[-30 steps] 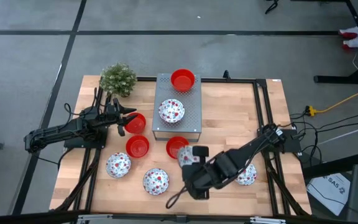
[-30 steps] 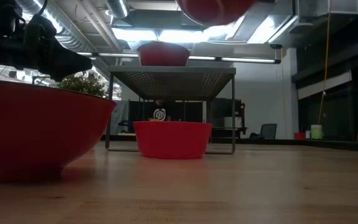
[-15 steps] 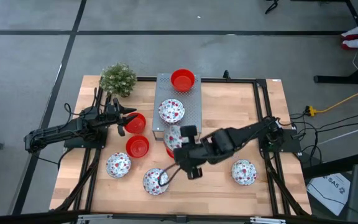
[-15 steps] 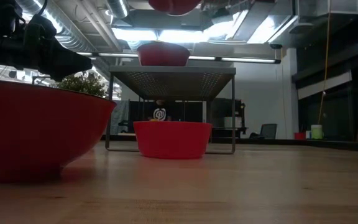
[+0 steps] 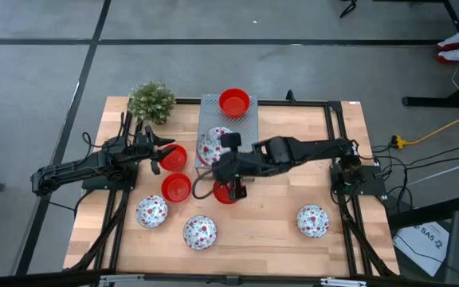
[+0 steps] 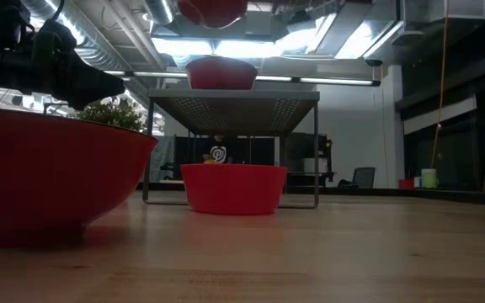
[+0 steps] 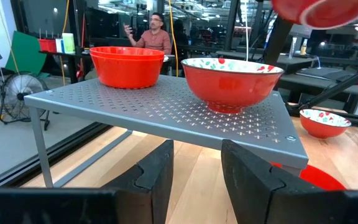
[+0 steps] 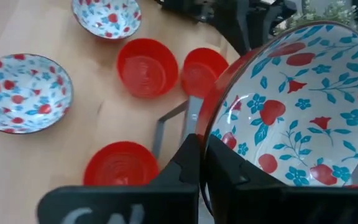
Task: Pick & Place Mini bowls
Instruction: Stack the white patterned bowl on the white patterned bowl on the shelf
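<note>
Mini bowls are red outside; some are white inside with a red and blue pattern. On the grey perforated rack (image 5: pixel 247 131) stand a red bowl (image 5: pixel 234 102) and a patterned bowl (image 7: pixel 232 81). My right gripper (image 5: pixel 226 159) is shut on another patterned bowl (image 8: pixel 291 112), raised above the rack's near part (image 6: pixel 213 10). Three red bowls (image 5: pixel 176 187) and three patterned bowls (image 5: pixel 200 231) stand on the table. My left gripper (image 7: pixel 197 177), open, waits at the rack's left beside a red bowl (image 5: pixel 174 157). My right gripper holds the patterned bowl by its rim (image 8: pixel 211 121), one finger (image 8: pixel 229 169) inside the bowl and the other (image 8: pixel 186 163) outside. The bowl is lifted clear, opening upward, high above the rack and the bowl standing on it (image 7: pixel 325 9).
A small green plant (image 5: pixel 151 101) stands at the table's far left corner. One patterned bowl (image 5: pixel 313 221) sits alone near the right near corner; bare wood lies between it and the rack. A person (image 7: pixel 156 34) is in the room beyond the table.
My right gripper has carried the patterned bowl from the near middle of the table toward the far edge, over a red bowl, to above the rack's near part. It has stayed shut on the bowl throughout. The patterned bowl near the right near corner has come out from under the arm.
</note>
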`<state>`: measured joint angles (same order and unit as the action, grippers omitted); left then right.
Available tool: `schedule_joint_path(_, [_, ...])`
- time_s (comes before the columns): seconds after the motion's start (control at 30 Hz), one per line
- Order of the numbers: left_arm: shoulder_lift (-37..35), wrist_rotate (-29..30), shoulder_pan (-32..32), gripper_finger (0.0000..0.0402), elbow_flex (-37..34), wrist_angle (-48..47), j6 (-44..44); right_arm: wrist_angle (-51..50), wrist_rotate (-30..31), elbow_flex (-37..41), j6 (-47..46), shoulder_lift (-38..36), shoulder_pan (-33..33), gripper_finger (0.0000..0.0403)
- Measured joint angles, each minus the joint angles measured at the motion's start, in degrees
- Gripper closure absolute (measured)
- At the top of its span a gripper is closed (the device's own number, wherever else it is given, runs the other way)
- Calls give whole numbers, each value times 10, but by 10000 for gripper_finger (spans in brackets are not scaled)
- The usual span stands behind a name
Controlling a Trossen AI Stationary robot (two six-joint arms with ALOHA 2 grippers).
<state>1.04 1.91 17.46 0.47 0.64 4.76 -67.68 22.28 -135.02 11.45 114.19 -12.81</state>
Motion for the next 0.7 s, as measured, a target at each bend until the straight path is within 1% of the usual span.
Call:
schedule_joint_path(0.23, [0,0,0,272,0,0,0,4,-3,0,15,0,42,393])
schedule_joint_path(0.37, [0,0,0,272,0,0,0,-7,-37,2,10,0,67,393])
schedule_joint_path(0.5, [0,0,0,272,0,0,0,-14,-58,25,8,0,87,393])
schedule_joint_path(0.7, [0,0,0,272,0,0,0,-14,-67,60,8,0,99,393])
